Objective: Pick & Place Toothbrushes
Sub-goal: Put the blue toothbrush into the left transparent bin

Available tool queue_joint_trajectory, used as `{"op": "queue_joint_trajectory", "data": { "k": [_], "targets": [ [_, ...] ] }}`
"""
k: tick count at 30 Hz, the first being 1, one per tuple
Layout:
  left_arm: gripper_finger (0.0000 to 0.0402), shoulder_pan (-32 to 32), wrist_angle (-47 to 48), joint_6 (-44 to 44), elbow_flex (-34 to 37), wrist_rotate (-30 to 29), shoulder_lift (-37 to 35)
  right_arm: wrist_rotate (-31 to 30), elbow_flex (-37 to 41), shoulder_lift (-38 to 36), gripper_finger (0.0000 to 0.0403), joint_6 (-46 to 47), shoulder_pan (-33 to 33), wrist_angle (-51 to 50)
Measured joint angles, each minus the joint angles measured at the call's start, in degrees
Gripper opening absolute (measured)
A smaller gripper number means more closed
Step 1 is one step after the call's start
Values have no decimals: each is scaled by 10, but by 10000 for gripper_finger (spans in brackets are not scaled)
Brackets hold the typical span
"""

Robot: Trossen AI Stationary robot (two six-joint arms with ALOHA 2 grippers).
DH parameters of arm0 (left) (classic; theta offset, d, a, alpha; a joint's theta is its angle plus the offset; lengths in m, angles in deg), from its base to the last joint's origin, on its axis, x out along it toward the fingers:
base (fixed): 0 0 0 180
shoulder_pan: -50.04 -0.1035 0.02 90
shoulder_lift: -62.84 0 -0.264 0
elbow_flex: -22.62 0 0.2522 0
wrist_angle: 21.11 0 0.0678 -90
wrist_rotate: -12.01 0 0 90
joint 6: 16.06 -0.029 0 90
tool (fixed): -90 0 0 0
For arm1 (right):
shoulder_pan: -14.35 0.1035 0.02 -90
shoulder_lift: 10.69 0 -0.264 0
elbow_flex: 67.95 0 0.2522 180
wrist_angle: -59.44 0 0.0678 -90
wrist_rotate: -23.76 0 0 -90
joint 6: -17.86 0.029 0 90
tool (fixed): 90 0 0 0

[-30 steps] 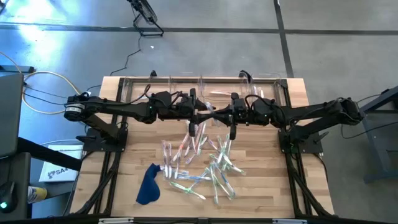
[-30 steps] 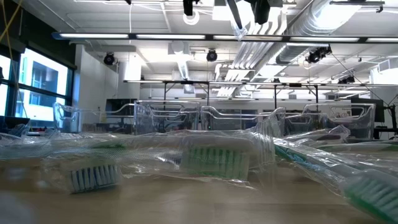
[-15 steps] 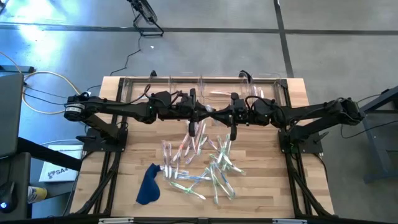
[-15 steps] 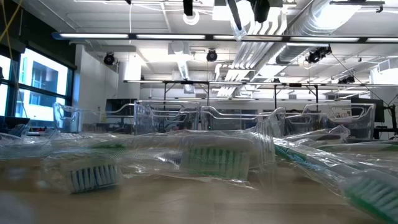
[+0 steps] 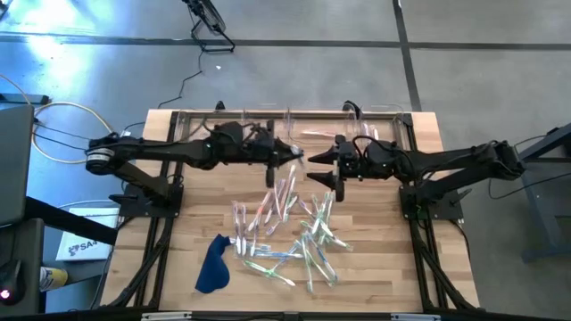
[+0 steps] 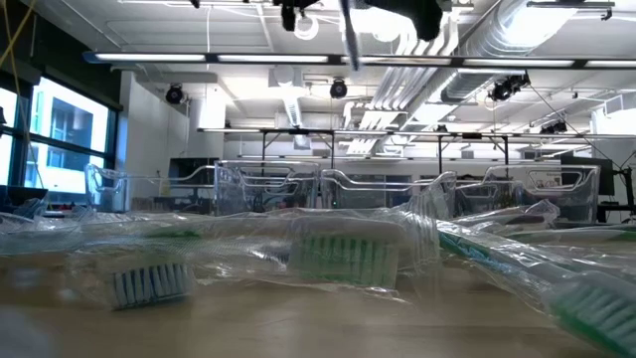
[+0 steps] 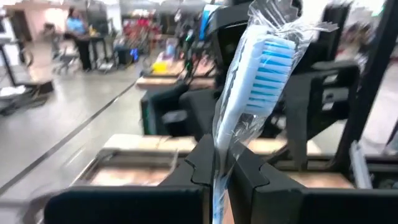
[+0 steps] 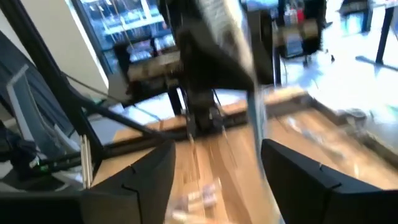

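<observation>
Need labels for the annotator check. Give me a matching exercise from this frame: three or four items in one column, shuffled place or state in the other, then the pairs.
Column 1
1. left gripper
2. right gripper
3. crumpled dark blue cloth
4. loose pile of clear-wrapped toothbrushes

Column 2
A. lying on the wooden table near its front edge, on the left arm's side
B. open, nothing between the fingers
C. shut on a wrapped toothbrush with blue and white bristles
D. scattered over the middle of the table, below both arms in the high view

Pairs: 1-C, 2-B, 3-A, 4-D
</observation>
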Motion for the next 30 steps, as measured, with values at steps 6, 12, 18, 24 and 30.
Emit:
{"op": "queue_joint_trajectory", "data": {
  "k": [6, 12, 18, 24, 30],
  "targets": [
    [12, -38, 138, -29, 0, -5, -70, 1, 0, -45, 229, 5, -3, -84],
    [12, -83, 309, -28, 0, -95, -135, 2, 0, -51, 200, 5, -3, -145],
    [12, -141, 418, -4, 0, -132, -172, 2, 0, -35, 176, 5, -3, -159],
    [12, -213, 463, -3, 0, -134, -175, 3, 0, -20, 165, 5, -3, -155],
    [12, -294, 504, -3, 0, -134, -172, 3, 0, 6, 157, 5, -2, -159]
  ]
}}
